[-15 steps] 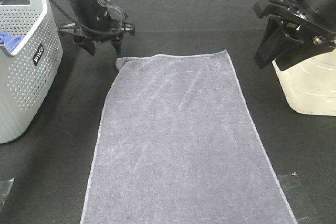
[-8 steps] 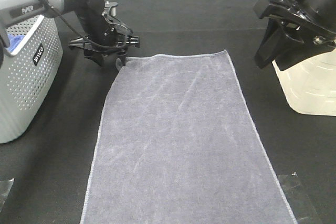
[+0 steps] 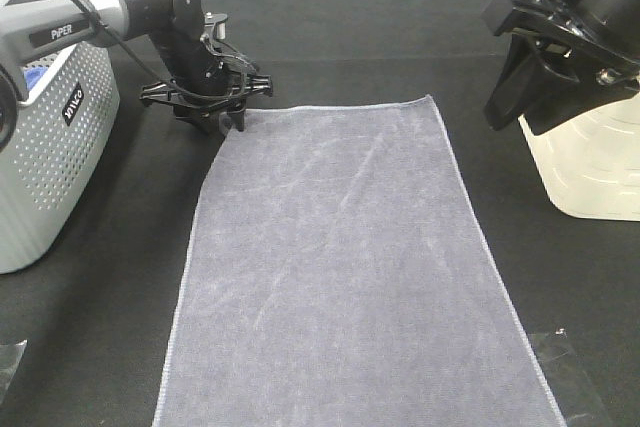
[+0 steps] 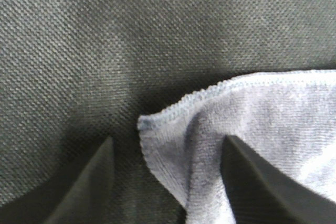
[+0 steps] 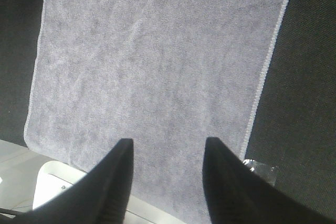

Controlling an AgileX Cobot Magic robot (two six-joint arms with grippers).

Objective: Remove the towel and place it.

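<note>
The towel, grey-lavender with a stitched hem, lies spread flat on the black table and runs from mid-table to the near edge. My left gripper is down at its far left corner. In the left wrist view the slightly raised corner of the towel sits between the two fingers of the left gripper, which stand apart on either side of it. My right gripper hangs in the air off the towel's far right side. It is open and empty, and in the right wrist view the right gripper looks down on the towel.
A grey perforated basket stands at the left with a bright blue cloth inside. A cream bin stands at the right. Clear tape patches lie near the table's front corners.
My left gripper has come down and toward the towel's far left corner, its jaws narrowing around it. The right arm has not moved.
</note>
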